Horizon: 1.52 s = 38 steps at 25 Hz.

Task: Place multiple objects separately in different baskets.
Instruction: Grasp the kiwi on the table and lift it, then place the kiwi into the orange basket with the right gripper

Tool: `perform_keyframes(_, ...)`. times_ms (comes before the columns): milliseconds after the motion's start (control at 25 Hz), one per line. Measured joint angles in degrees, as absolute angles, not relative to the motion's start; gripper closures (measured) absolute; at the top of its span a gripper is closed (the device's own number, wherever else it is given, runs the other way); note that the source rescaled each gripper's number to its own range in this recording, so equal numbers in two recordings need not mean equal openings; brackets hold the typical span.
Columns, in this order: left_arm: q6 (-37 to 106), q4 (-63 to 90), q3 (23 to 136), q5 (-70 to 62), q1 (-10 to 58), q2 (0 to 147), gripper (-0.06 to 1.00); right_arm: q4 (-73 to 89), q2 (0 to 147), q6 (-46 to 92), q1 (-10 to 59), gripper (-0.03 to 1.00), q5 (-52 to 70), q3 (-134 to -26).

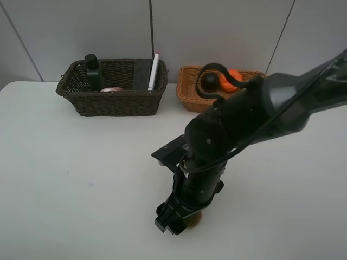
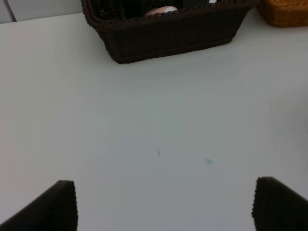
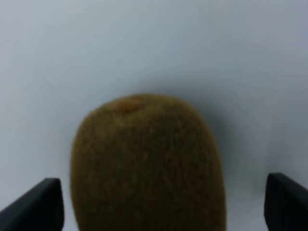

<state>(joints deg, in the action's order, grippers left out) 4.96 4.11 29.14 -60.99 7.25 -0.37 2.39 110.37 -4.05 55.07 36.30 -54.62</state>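
The brown kiwi (image 3: 147, 168) lies on the white table between the spread fingers of my right gripper (image 3: 159, 202), which is open and low over it. In the exterior high view the right gripper (image 1: 181, 219) covers most of the kiwi (image 1: 194, 219) near the table's front edge. The dark brown basket (image 1: 114, 103) holds the dark green pump bottle (image 1: 93, 72), the black eraser block (image 1: 142, 75), the white marker (image 1: 154, 70) and the pink bottle (image 1: 111, 89). The light tan basket (image 1: 190, 95) holds the mangosteen (image 1: 210, 81) and the orange (image 1: 232, 80). The lemon is hidden. My left gripper (image 2: 163, 207) is open over bare table.
The right arm (image 1: 260, 108) reaches across the table's right half and hides part of the tan basket. Both baskets stand at the back edge by the wall. In the left wrist view the dark basket (image 2: 168, 33) is ahead, with the tan basket's corner (image 2: 284, 12) beside it.
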Motion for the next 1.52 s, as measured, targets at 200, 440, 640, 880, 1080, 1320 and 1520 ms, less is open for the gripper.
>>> perform_keyframes(200, 4.96, 4.11, 29.14, -60.99, 7.25, -0.37, 0.01, 2.97, 110.42, -3.74, 55.07, -0.01, 35.92, -54.62)
perform_keyframes(440, 4.96, 4.11, 29.14, -60.99, 7.25, -0.37, 0.01, 5.44, 110.42, -2.65, 55.07, 0.27, 35.92, -54.62)
perform_keyframes(640, 4.96, 4.11, 29.14, -60.99, 7.25, -0.37, 0.01, 8.61, 110.42, 3.60, 55.07, 0.40, 36.37, -54.62)
perform_keyframes(880, 4.96, 4.11, 29.14, -60.99, 7.25, -0.37, 0.01, 7.96, 106.53, 4.33, 55.07, 0.40, 41.67, -57.35)
perform_keyframes(1080, 4.96, 4.11, 29.14, -60.99, 7.25, -0.37, 0.01, 2.96, 99.78, 0.00, 50.72, 0.40, 47.97, -68.17)
perform_keyframes(1320, 4.96, 4.11, 29.14, -60.99, 7.25, -0.37, 0.01, -0.82, 103.77, -2.09, 33.45, 0.40, 47.77, -85.72)
perform_keyframes(1520, 4.96, 4.11, 29.14, -60.99, 7.25, -0.37, 0.01, -0.65, 116.69, -2.21, 21.19, 0.40, 46.51, -98.60)
